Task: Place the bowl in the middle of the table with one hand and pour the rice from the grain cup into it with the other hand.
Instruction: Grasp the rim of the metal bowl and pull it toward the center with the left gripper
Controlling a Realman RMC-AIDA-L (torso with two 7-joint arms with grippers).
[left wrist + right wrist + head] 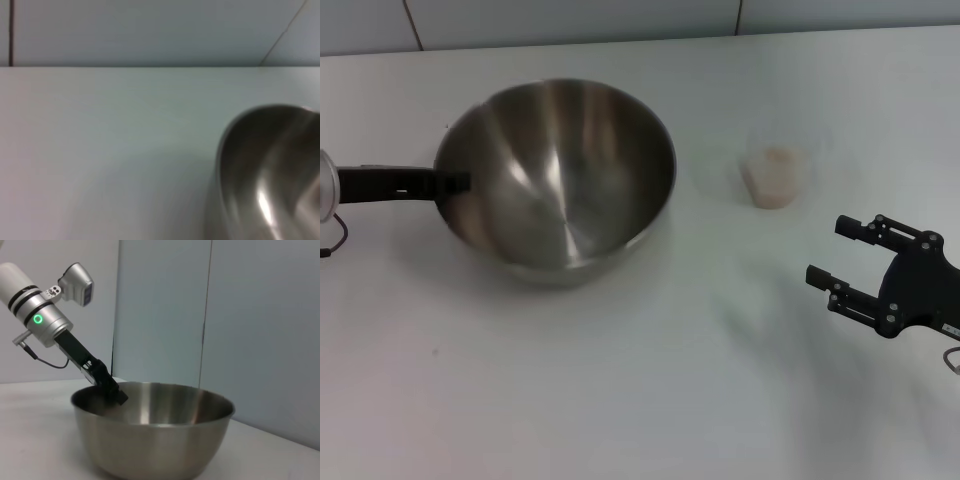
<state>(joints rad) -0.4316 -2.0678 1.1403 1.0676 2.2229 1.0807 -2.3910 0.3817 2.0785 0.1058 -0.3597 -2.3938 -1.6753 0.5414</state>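
**Left gripper on bowl rim, right gripper open near cup**

Bowl sits left of centre on table. Left gripper is closing on its left rim. Grain cup with rice stands right of bowl, apart. Right gripper hovers nearer the robot than the cup, fingers spread, empty.

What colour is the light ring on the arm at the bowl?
Green, a small glowing ring on the silver left arm; clearest in the right wrist view.
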